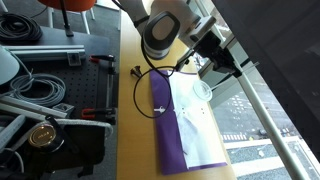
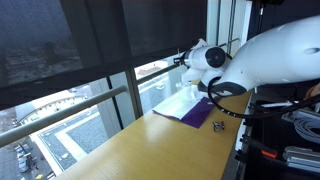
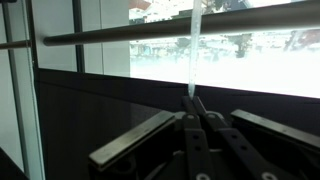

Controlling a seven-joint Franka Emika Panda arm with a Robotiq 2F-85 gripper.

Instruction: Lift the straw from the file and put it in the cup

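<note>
The purple file (image 1: 180, 135) lies flat on the wooden table, with its pale front towards the window; it also shows in an exterior view (image 2: 185, 108). The clear cup (image 1: 203, 90) stands at the file's far end by the window. My gripper (image 3: 192, 97) is shut on a thin pale straw (image 3: 195, 50), which sticks out from the fingertips towards the window. In an exterior view the gripper (image 1: 228, 60) is raised above the table, over and slightly beyond the cup. The straw is thin but can be made out in an exterior view.
A black cable (image 1: 145, 88) loops over the table and the file's edge. A small black clip (image 1: 134, 71) lies near it and also shows in an exterior view (image 2: 218, 125). A window rail (image 3: 160, 35) runs close ahead. Cables and gear crowd the table's other side.
</note>
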